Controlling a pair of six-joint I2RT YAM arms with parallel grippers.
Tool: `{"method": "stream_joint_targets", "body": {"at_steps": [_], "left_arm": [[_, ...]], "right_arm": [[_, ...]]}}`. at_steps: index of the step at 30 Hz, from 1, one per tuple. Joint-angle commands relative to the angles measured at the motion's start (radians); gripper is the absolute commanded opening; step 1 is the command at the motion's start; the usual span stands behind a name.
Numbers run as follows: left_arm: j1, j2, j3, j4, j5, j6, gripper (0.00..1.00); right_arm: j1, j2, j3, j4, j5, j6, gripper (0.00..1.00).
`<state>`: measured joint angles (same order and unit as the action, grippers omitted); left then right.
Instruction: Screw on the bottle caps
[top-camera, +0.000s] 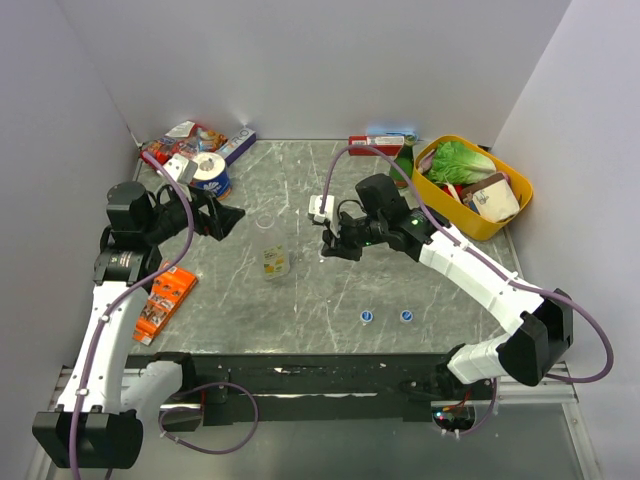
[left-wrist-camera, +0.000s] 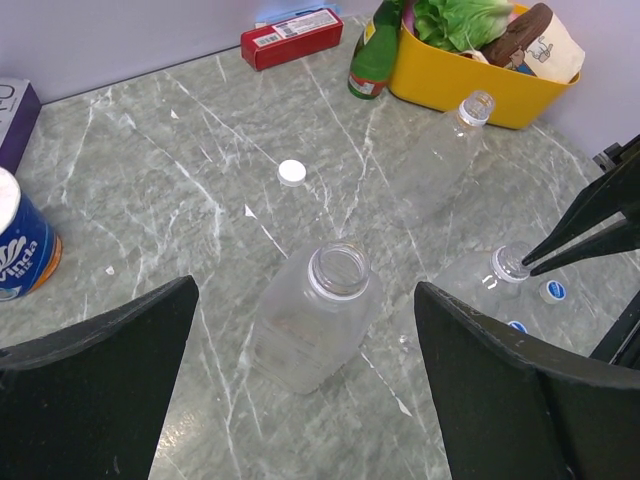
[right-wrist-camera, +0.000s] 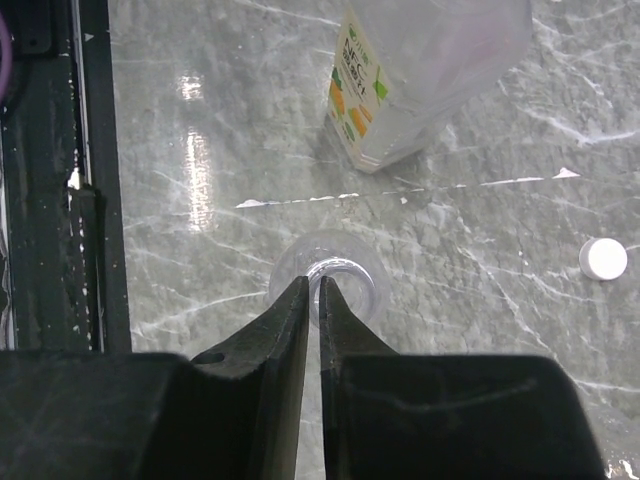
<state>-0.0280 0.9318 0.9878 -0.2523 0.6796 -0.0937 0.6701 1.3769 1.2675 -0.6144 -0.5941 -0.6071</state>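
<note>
A clear bottle with a yellow label stands open-mouthed at table centre. It lies just beyond my wide-open left gripper in the left wrist view. My right gripper is shut and empty, just by the mouth of a second clear bottle, also seen in the left wrist view. A third, taller clear bottle stands uncapped behind it. The white cap lies loose on the table and also shows in the right wrist view. Two blue caps lie near the front edge.
A yellow bin of food stands at the back right, with a green glass bottle and a red box beside it. A blue-and-white roll and packets sit at the back left. An orange packet lies at the left.
</note>
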Motion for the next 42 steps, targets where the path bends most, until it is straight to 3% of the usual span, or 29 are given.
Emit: {"method": "stream_joint_targets", "body": {"at_steps": [1, 5, 7, 10, 25, 30, 34, 38, 42], "left_arm": [[-0.004, 0.001, 0.048, 0.019, 0.032, 0.005, 0.96], [-0.004, 0.006, 0.052, 0.012, 0.031, 0.005, 0.96], [-0.004, 0.009, 0.052, 0.016, 0.032, -0.001, 0.96], [-0.004, 0.016, 0.057, 0.019, 0.037, -0.012, 0.96], [-0.004, 0.009, 0.026, 0.028, 0.034, -0.028, 0.96], [-0.004, 0.009, 0.029, 0.025, 0.044, -0.020, 0.96], [-0.006, 0.015, 0.043, 0.028, 0.069, -0.018, 0.96], [-0.010, 0.039, 0.060, 0.028, 0.104, -0.017, 0.96], [-0.012, 0.055, 0.083, 0.027, 0.126, 0.000, 0.96]], "right_arm": [[0.003, -0.030, 0.021, -0.033, 0.028, 0.012, 0.16], [0.003, -0.050, 0.067, -0.035, 0.031, 0.026, 0.21], [0.005, -0.049, 0.073, -0.025, 0.033, 0.032, 0.38], [0.003, -0.038, 0.072, -0.021, 0.031, 0.035, 0.46], [0.006, 0.034, 0.073, -0.010, -0.004, 0.046, 0.70], [0.011, 0.070, 0.063, -0.002, 0.036, 0.044, 0.67], [0.009, 0.080, 0.059, -0.004, 0.060, 0.033, 0.51], [0.009, 0.070, 0.036, -0.004, 0.073, 0.033, 0.56], [0.008, 0.047, 0.010, 0.001, 0.059, 0.040, 0.40]]}}
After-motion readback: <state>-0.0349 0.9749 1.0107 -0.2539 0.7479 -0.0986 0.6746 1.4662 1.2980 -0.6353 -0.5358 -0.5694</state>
